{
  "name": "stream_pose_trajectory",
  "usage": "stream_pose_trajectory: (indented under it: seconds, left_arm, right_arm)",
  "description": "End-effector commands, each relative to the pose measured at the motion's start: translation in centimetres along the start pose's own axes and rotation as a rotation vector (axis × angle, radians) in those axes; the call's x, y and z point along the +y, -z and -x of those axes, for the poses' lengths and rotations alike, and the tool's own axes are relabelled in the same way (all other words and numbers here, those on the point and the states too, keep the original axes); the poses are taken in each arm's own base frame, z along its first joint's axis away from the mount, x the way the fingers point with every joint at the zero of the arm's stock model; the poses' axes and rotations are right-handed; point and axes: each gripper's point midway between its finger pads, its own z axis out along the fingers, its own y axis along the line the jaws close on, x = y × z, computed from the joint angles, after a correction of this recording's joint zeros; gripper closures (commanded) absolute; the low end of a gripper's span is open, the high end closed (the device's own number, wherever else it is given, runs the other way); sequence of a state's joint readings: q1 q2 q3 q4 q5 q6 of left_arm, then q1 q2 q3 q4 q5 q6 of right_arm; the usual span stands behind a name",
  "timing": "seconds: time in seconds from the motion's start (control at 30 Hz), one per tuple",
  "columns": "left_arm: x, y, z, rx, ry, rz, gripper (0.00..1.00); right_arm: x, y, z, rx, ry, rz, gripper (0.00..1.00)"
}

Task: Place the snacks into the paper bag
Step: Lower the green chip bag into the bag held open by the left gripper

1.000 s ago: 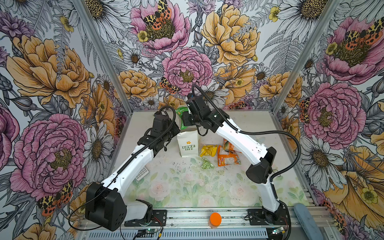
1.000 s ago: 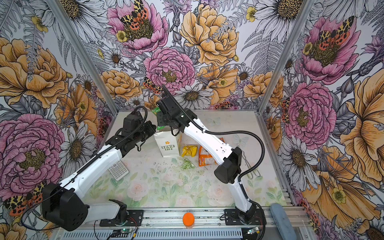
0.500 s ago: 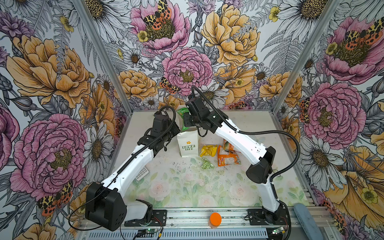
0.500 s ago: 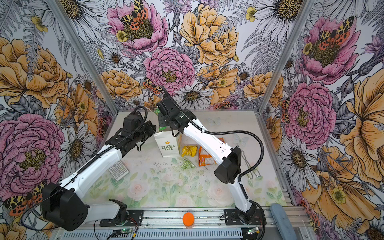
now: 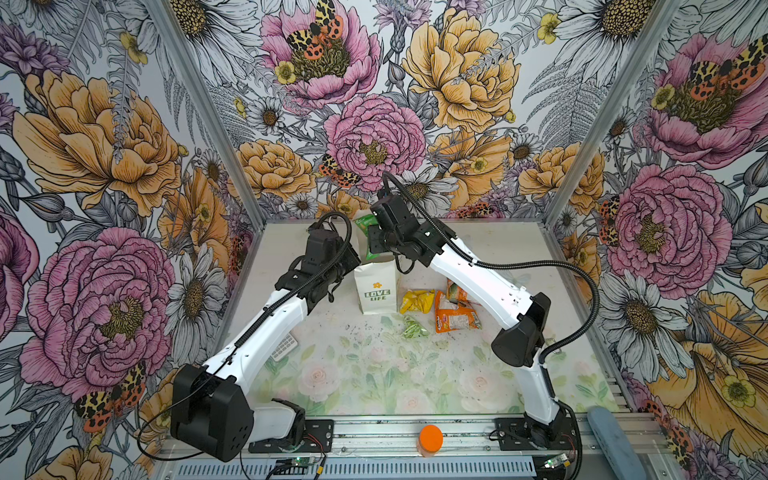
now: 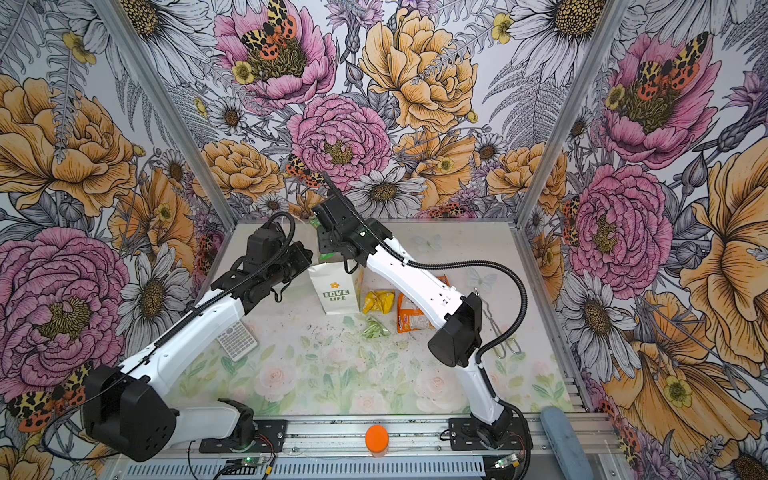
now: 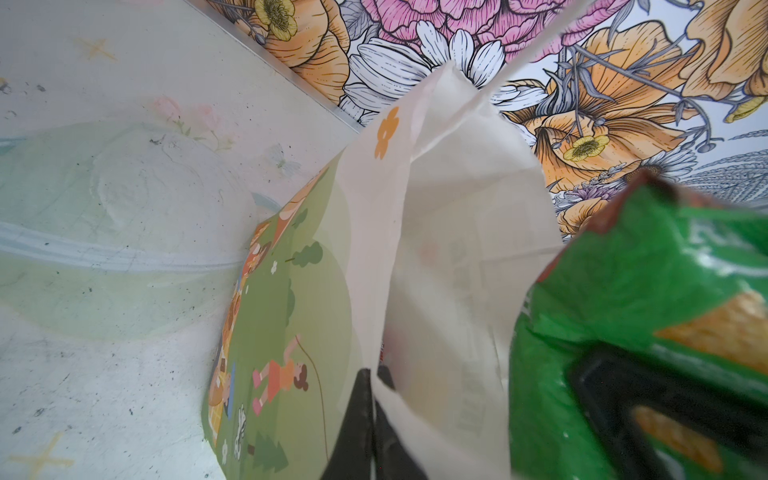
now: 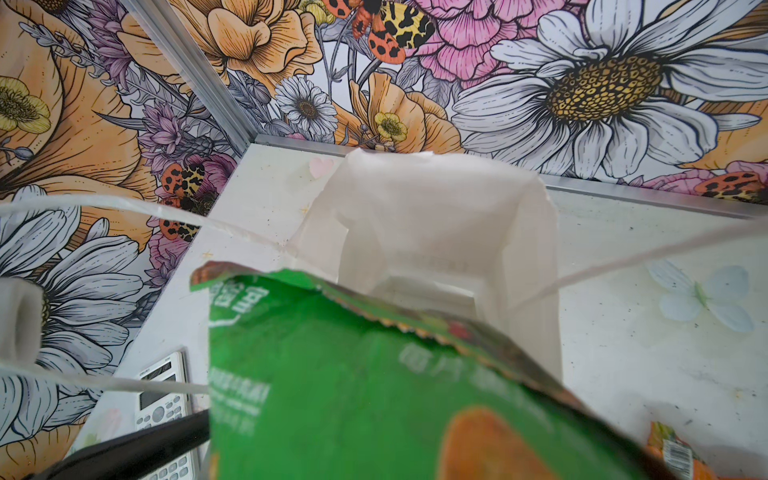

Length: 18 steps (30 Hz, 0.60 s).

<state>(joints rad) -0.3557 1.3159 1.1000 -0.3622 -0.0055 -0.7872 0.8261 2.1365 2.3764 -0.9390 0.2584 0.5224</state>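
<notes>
The white paper bag (image 5: 376, 286) (image 6: 336, 286) with the "LOVE LIFE" print stands upright at the back middle of the table. My left gripper (image 5: 353, 259) (image 7: 374, 399) is shut on the bag's rim (image 7: 457, 249) and holds the mouth open. My right gripper (image 5: 374, 243) holds a bright green packet (image 5: 363, 222) (image 8: 353, 395) (image 7: 644, 291), which hangs upright over the bag's mouth (image 8: 436, 216). To the right of the bag lie a yellow packet (image 5: 417, 300), two orange packets (image 5: 455, 318) and a small pale green packet (image 5: 411, 330).
A calculator (image 6: 236, 338) (image 8: 162, 399) lies under the left arm. An orange-lidded jar (image 5: 430, 438) stands on the front rail. A metal clip (image 6: 505, 340) lies near the right wall, and the right arm passes above the orange packets.
My right gripper with the green packet has shifted very slightly above the bag's mouth. The left arm and the bag have kept still.
</notes>
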Motion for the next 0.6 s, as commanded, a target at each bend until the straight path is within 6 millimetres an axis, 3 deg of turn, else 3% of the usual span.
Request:
stream_pose_trajectory:
  seconds: [0.0,0.57]
  left_arm:
    - [1.48,-0.95,-1.16,0.048,0.01,0.04,1.0]
    - [1.6,-1.14,-1.32,0.053,0.009,0.044,1.0]
  right_arm:
    - [0.0,-0.75,-0.61,0.014,0.012,-0.011,0.51]
    - [0.19,-0.48,-1.28,0.03,0.01,-0.017,0.48]
